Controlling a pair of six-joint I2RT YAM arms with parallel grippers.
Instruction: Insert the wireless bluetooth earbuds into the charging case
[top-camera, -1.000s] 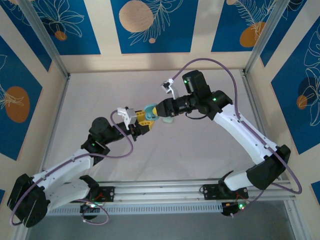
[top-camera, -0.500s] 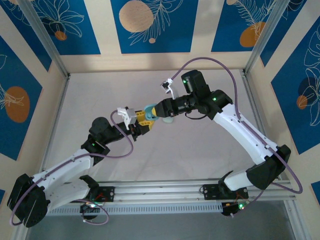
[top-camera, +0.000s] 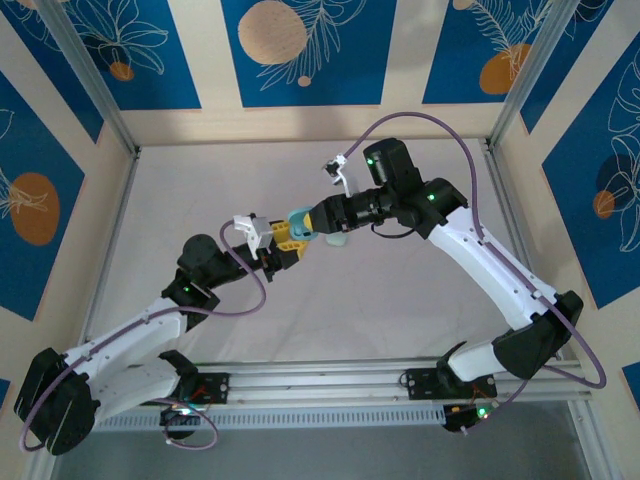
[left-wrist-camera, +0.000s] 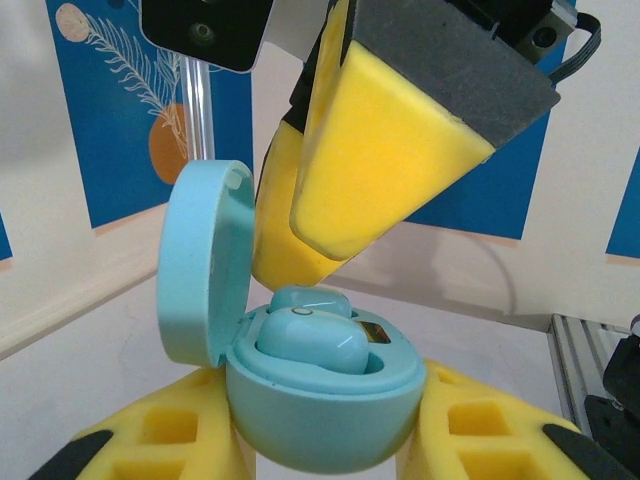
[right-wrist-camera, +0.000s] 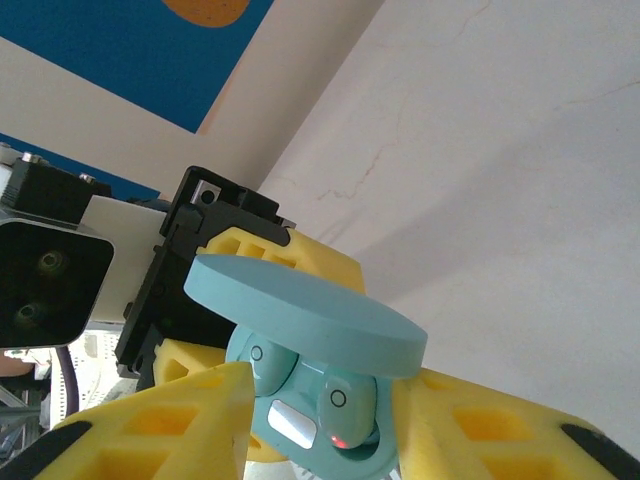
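Earbuds (left-wrist-camera: 310, 335) too small to tell from above, charging case (left-wrist-camera: 320, 420) largely hidden there between left gripper (top-camera: 288, 240) and right gripper (top-camera: 314, 224), its underside just within the left wrist view's lower edge, lid (right-wrist-camera: 300, 310) covering part of the earbuds at the right wrist.

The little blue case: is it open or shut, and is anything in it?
Open. The case has its lid swung up, and two light blue earbuds sit in its wells.

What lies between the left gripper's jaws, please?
The light blue charging case, its lid open and two light blue earbuds inside, held by the left gripper, as the left wrist view shows.
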